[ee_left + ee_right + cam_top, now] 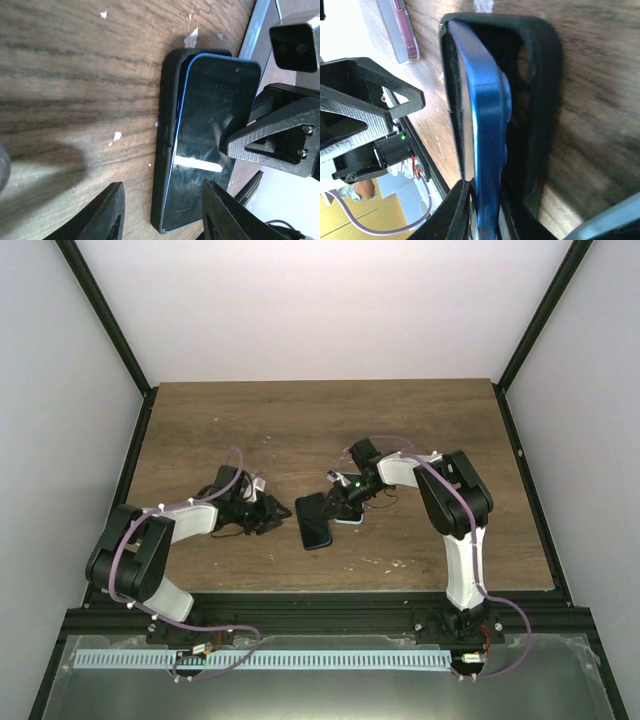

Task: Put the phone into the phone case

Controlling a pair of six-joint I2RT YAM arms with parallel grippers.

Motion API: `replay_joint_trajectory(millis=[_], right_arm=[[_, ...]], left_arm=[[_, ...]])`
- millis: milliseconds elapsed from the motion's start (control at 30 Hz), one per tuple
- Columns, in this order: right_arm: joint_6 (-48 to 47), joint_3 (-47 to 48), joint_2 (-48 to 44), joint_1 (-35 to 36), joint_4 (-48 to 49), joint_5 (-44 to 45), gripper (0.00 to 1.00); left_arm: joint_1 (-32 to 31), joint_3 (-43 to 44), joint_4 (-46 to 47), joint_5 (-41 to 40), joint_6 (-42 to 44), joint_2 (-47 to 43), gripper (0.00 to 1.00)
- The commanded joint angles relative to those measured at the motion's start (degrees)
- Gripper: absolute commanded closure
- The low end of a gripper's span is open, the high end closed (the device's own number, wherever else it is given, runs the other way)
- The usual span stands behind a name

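phone (210, 135): glossy black glass, rounded blue edge; tilted, partly inside the case.
phone case (167, 125): matte black shell, rounded corners, flat on the table.
right gripper (484, 202): clamped on the phone's blue edge.
left gripper (162, 192): jaws apart, just short of the case's left side.
table (75, 75): dark wood grain, white flecks.

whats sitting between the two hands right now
The phone, tilted partway into the case, lies between the left hand and the right hand, which pinches its edge; the top view shows it best.
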Motion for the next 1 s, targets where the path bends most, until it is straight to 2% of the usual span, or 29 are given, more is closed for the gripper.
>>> replay_joint_trajectory(millis=[0, 467, 967], right_arm=[[-1.6, 2.7, 2.7, -0.1, 0.6, -0.1, 0.85], [-1.6, 3.4, 4.1, 2.1, 2.4, -0.5, 0.87], [1.9, 5.1, 6.6, 6.2, 6.3, -0.2, 0.87]], left_arm=[[-0.2, 1.5, 5.3, -1.3, -1.2, 2.0, 0.57], [-0.3, 5.1, 13.1, -1.3, -2.0, 12.2, 0.63], [-0.5, 5.7, 16.3, 1.1, -1.6, 13.5, 0.68]])
